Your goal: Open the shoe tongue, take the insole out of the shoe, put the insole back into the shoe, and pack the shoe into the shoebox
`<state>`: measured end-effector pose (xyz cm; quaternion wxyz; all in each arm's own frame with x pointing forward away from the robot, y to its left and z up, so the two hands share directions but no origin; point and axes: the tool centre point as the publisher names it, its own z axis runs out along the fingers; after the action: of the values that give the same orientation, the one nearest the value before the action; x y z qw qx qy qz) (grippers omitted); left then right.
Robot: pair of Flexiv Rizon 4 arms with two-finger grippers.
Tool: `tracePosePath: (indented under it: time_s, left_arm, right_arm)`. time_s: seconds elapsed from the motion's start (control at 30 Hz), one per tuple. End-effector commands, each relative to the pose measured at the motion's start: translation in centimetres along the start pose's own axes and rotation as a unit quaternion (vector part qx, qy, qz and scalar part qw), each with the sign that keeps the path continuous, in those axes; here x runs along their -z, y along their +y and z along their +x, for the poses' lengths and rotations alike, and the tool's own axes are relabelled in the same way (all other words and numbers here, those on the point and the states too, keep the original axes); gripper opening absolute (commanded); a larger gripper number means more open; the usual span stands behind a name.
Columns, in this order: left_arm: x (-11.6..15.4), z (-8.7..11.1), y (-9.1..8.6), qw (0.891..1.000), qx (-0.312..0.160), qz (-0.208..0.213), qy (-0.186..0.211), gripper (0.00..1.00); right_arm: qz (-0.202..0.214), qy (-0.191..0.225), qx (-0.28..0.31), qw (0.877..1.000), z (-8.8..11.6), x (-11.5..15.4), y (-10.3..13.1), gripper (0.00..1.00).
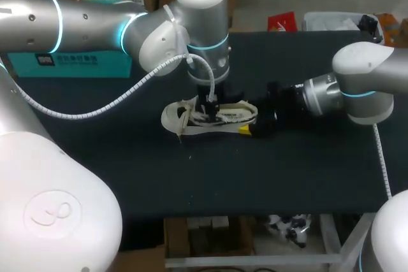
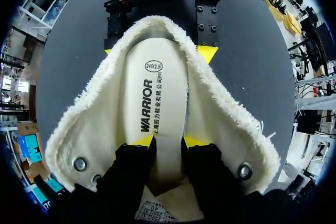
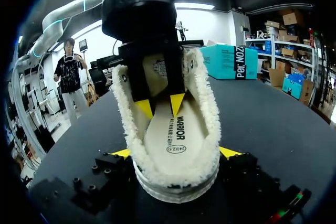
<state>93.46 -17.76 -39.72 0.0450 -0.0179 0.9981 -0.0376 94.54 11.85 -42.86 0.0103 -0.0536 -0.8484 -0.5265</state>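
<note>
White fleece-lined shoe (image 1: 213, 119) lies at the middle of the table (image 1: 287, 176). Right gripper (image 3: 176, 153), at its 3 o'clock, clamps the heel from both sides. Left gripper (image 2: 168, 141), entering from 12 o'clock, stands inside, fingers slightly apart over the insole (image 2: 157, 93).

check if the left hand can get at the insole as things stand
Probably yes: the shoe is spread wide open, and the left hand has its tips right at the insole, nothing between them.

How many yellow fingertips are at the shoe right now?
4. Two on the left gripper point into the shoe opening, above the insole; two on the right gripper flank its heel, one each side. None seems hidden.
</note>
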Motion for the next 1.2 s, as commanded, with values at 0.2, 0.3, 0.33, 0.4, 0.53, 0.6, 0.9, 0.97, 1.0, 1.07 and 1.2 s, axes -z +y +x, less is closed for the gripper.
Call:
tracePosePath:
  time_s: [0.2,0.3,0.33,0.4,0.53,0.6,0.9,0.97,1.0,1.07,1.2]
  left_arm:
    - [-10.1,-2.7,-0.2,1.000,0.002,0.010,-0.021,0.35]
    - [-10.8,-3.5,-0.5,0.999,0.001,0.009,-0.047,0.35]
    - [-11.1,-3.9,-0.6,0.999,-0.003,0.010,-0.052,0.35]
    - [-11.5,-4.3,-0.9,0.998,-0.005,0.012,-0.068,0.35]
    - [-12.1,-5.1,-1.3,0.996,-0.011,0.015,-0.089,0.36]
    - [-12.4,-5.4,-1.6,0.994,-0.010,0.016,-0.104,0.36]
    - [-13.4,-7.0,-3.0,0.989,-0.009,0.013,-0.148,0.35]
    - [-13.5,-7.4,-3.3,0.987,-0.006,0.012,-0.159,0.34]
    - [-13.6,-7.5,-3.4,0.986,-0.003,0.013,-0.165,0.32]
    - [-13.5,-7.9,-3.6,0.985,-0.001,0.015,-0.173,0.20]
    - [-13.4,-8.2,-3.9,0.983,0.001,0.017,-0.184,0.00]
  right_arm:
    - [-0.001,0.001,0.000,1.000,-0.2,-0.1,-0.3,0.00]
    - [-0.001,0.001,0.000,1.000,-0.2,-0.1,-0.3,0.00]
    - [-0.001,0.001,0.000,1.000,-0.2,-0.1,-0.3,0.00]
    - [-0.001,0.001,0.000,1.000,-0.2,-0.1,-0.3,0.00]
    - [-0.001,0.001,0.000,1.000,-0.2,-0.1,-0.3,0.00]
    - [-0.001,0.001,0.000,1.000,-0.2,-0.1,-0.3,0.00]
    - [-0.001,0.001,0.000,1.000,-0.2,-0.1,-0.3,0.00]
    - [-0.001,0.001,0.000,1.000,-0.2,-0.1,-0.3,0.00]
    - [-0.001,0.001,0.000,1.000,-0.2,-0.1,-0.3,0.00]
    - [-0.001,0.001,0.000,1.000,-0.2,-0.1,-0.3,0.00]
    - [-0.001,0.001,0.000,1.000,-0.2,-0.1,-0.3,0.00]
